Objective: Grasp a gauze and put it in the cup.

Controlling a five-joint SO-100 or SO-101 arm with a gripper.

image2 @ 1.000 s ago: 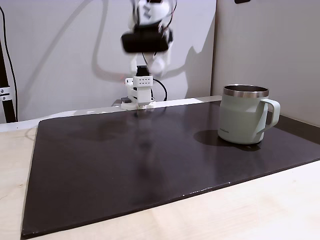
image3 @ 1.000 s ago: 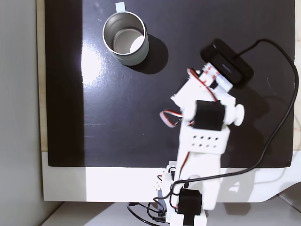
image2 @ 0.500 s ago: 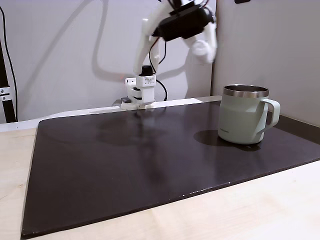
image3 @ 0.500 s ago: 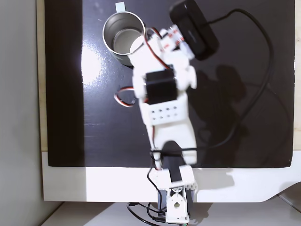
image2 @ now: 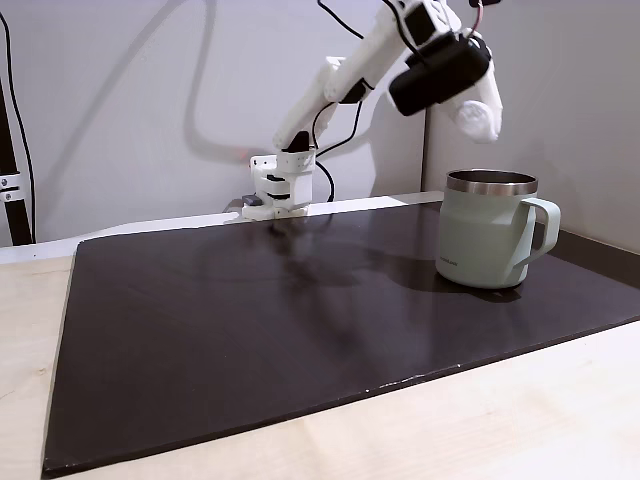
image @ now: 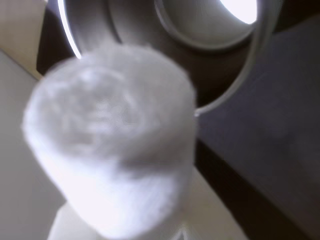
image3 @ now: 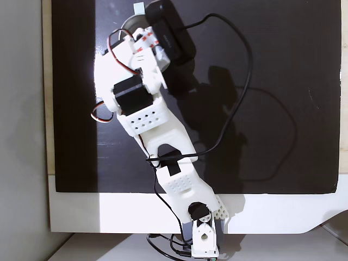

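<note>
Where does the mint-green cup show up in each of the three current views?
Wrist view: the cup sits along the top edge, seen from above through its open mouth, behind the gauze.
A fixed view from the side: the cup stands right of centre, below the claw.
A fixed view from above: the cup's handle peeks out at top left; the arm hides most of the rest.
Shared landmark: the dark mat.
</note>
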